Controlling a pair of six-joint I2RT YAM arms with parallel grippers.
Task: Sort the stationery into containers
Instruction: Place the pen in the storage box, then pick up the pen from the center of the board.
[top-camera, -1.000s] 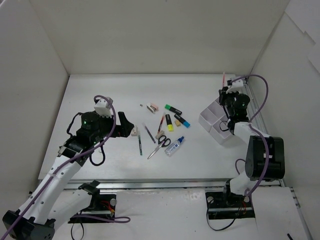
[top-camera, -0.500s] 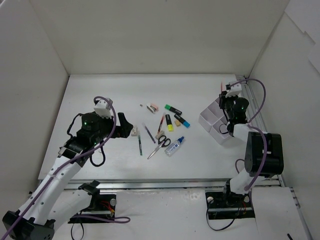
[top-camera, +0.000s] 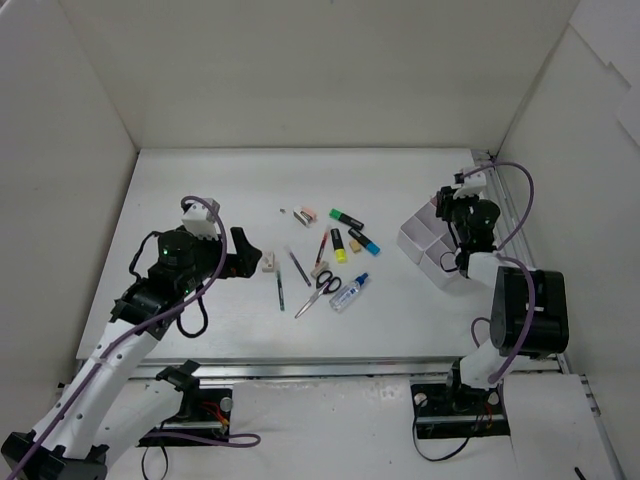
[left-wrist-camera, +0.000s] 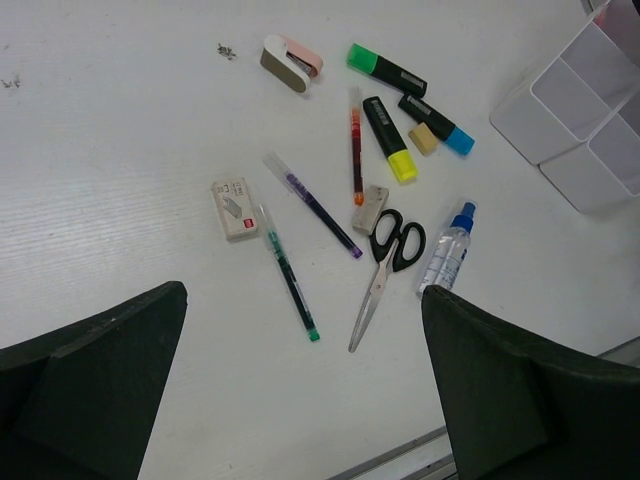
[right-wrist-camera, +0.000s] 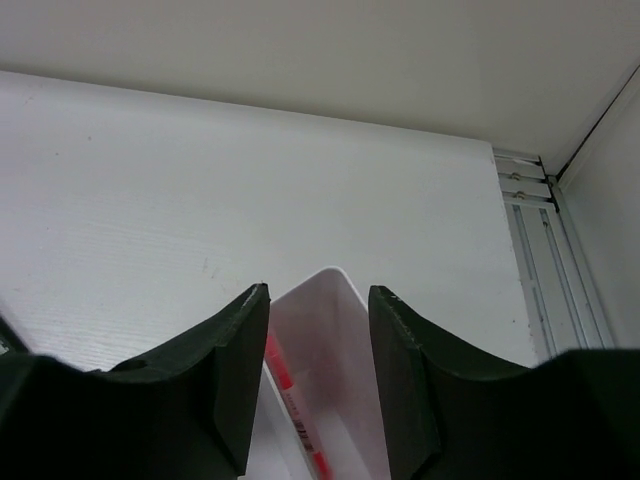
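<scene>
pink pen (right-wrist-camera: 290, 403): now dropped in tray (right-wrist-camera: 338, 325) | right fingers (right-wrist-camera: 410, 390): parted

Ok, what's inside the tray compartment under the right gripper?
A red pen lies along the compartment's left wall. The right gripper's fingers cover the rest of the tray.

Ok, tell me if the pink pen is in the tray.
In: the pink pen lies inside a white tray compartment, below the open right gripper.

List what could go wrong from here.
The pink pen lies in the tray, under the open right end effector; withdrawing could drag it out or tip the tray. The left end effector hangs wide open near an eraser beside the green pen, so a grab might catch both.
</scene>
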